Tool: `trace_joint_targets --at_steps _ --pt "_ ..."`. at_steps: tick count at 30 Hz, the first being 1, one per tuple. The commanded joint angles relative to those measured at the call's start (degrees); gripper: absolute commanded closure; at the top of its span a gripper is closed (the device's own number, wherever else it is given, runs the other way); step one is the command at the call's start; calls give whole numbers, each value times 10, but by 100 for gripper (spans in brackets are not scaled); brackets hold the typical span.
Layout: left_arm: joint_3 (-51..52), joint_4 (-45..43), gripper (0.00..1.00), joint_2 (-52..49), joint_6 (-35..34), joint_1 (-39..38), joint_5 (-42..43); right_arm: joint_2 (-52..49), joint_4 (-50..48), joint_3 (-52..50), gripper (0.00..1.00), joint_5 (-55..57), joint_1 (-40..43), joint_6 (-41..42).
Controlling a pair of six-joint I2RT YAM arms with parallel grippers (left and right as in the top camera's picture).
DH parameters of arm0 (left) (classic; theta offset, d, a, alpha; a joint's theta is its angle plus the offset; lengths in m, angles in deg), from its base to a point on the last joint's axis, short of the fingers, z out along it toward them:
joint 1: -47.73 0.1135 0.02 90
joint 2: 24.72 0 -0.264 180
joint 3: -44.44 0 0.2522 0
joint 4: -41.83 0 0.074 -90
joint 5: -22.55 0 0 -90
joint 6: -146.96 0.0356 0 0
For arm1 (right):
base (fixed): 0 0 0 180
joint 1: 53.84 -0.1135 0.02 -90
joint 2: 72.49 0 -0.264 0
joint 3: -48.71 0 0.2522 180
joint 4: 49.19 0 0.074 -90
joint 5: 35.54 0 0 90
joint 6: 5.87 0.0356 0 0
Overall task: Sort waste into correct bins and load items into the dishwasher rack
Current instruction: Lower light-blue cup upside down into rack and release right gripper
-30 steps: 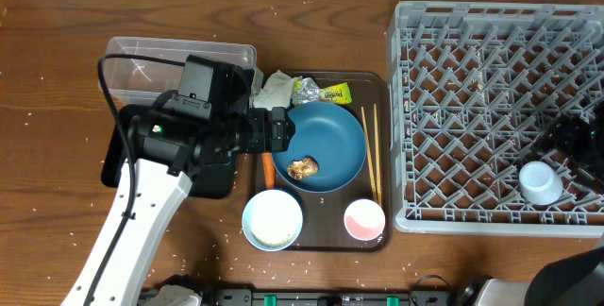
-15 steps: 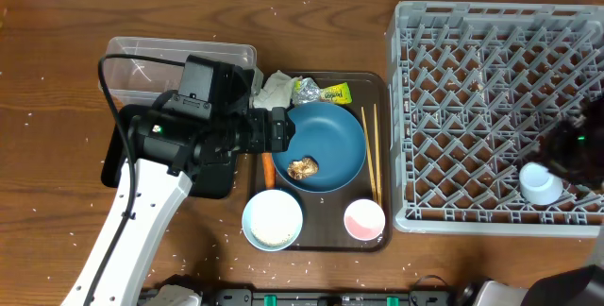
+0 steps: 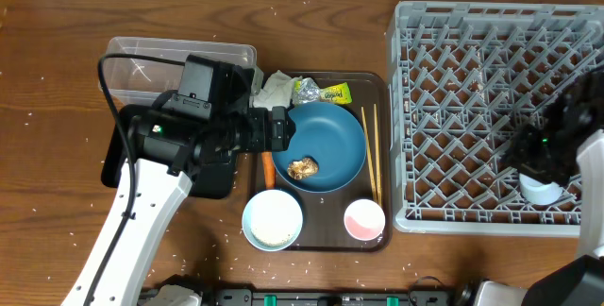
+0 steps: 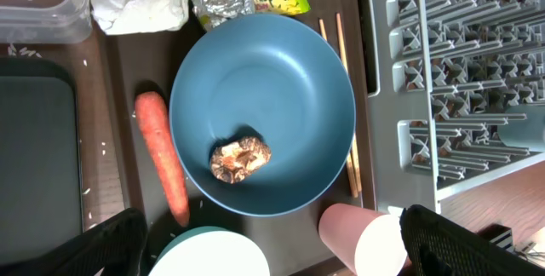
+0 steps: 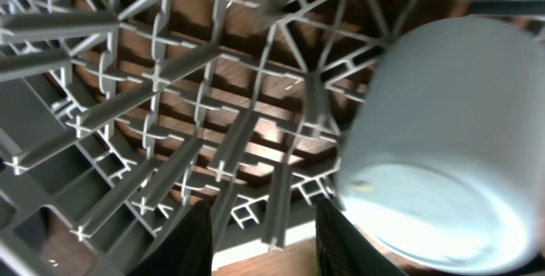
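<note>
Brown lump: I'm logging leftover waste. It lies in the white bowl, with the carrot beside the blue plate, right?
No. The brown lump lies on the blue plate, not in the white bowl, as the left wrist view shows. The carrot does lie beside the plate.

A dark-blue round plate point(image 3: 327, 145) holds a brown food lump point(image 3: 302, 167). An orange carrot piece point(image 4: 160, 155) lies along its left edge, wooden chopsticks point(image 3: 371, 160) along its right. Crumpled white tissue point(image 3: 275, 89) and a foil wrapper point(image 3: 319, 91) lie behind it, a white bowl point(image 3: 273, 219) and pink cup point(image 3: 364, 219) in front. A light-blue cup point(image 3: 541, 191) sits in the near-right corner of the grey rack point(image 3: 453, 8).
</note>
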Motion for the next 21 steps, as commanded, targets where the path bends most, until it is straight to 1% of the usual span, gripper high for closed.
trace_joint_targets --at_steps 1,5,8,9,10,11,13,18,21 --pt "-7 0 4 4 5 2 -7 3 -11 -19 67 44 -16 25" --pt "-7 7 4 4 5 2 -7 4 -12 -17 62 131 -13 56" --pt "-7 15 4 4 5 2 -7 6 4 0 64 137 3 82" --pt "-7 16 4 4 5 2 -7 9 5 5 62 127 7 83" --pt "-7 16 4 4 5 2 -7 12 5 10 58 111 9 80" --pt "-7 15 4 4 5 2 -7 18 4 16 55 84 9 61" --pt "-7 15 4 4 5 2 -7 29 5 22 53 51 8 31" --pt "-7 16 4 4 5 1 -4 74 7 25 45 -4 8 -8" --pt "-7 20 4 4 5 -2 18 112 7 25 37 -45 8 -18"
